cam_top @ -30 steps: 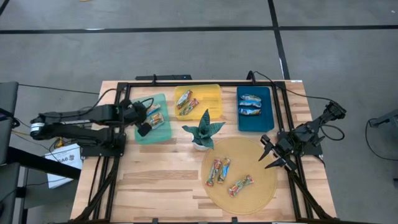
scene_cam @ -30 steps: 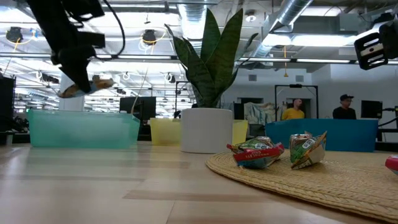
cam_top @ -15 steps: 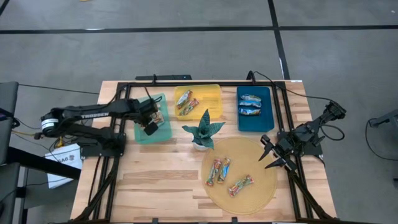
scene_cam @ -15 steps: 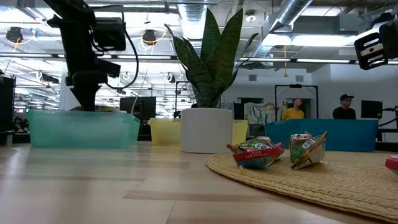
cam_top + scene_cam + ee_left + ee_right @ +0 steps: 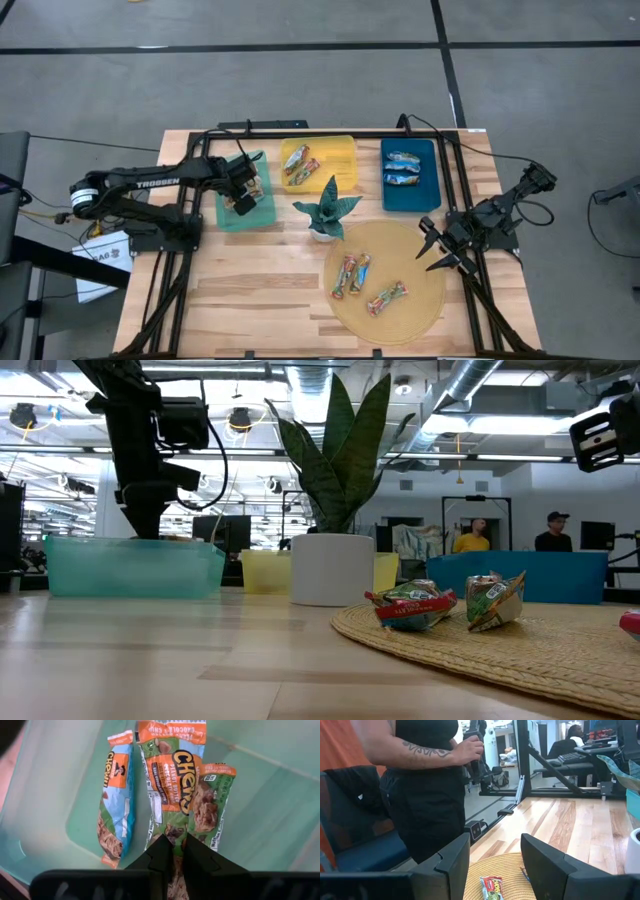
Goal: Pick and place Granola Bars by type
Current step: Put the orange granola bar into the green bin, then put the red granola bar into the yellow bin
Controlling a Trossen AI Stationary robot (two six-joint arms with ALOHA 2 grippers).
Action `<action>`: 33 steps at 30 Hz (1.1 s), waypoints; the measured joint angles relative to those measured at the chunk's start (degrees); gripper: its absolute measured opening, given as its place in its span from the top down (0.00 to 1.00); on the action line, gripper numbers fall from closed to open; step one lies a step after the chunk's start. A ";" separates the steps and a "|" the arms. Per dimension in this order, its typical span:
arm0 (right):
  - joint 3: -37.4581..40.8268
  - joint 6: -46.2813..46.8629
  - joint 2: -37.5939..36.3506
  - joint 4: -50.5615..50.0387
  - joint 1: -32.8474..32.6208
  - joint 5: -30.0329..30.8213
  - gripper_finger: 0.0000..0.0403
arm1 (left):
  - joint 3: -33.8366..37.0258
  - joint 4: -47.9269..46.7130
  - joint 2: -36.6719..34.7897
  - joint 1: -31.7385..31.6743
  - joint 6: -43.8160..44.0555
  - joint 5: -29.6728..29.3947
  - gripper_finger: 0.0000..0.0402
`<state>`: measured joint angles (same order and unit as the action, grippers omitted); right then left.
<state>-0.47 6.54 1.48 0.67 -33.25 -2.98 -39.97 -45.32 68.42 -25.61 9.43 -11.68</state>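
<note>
My left gripper (image 5: 243, 196) reaches down into the teal tray (image 5: 230, 216), shut on an orange-green granola bar (image 5: 170, 785). This bar hangs above two other bars, a blue-orange one (image 5: 116, 800) and an orange-green one (image 5: 210, 802). My right gripper (image 5: 437, 248) waits open and empty at the right edge of the round woven mat (image 5: 430, 290). On the mat lie three multicoloured bars (image 5: 351, 275). More bars lie in the yellow tray (image 5: 300, 165) and blue bars lie in the blue tray (image 5: 403, 168). My left gripper pinches the middle of the orange-green bar between its two fingers (image 5: 161, 851). The fingers come from above, pointing down, in line with the bar's length. The rest of the bar hangs above the teal tray's floor, over the two other bars.
A potted green plant (image 5: 325, 210) stands mid-table between the trays and the mat. A black frame (image 5: 190, 280) runs along the table's sides. A person (image 5: 425, 770) stands beyond the table in the right wrist view. Bare wood (image 5: 260, 290) lies at the near left.
My left gripper has moved a little toward the table's right edge and gone down into the teal tray with the orange-green bar. The bar hung tilted above the tray and is now lower, still held off the tray floor. The gripper stays shut on it.
</note>
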 joint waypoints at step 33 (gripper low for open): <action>0.00 0.00 0.02 0.00 0.00 0.00 0.58 | 0.00 9.03 -18.50 4.20 0.72 0.26 0.77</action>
<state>-0.47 6.55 1.50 0.67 -33.25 -2.98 -39.97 -36.29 49.93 -21.41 10.15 -11.43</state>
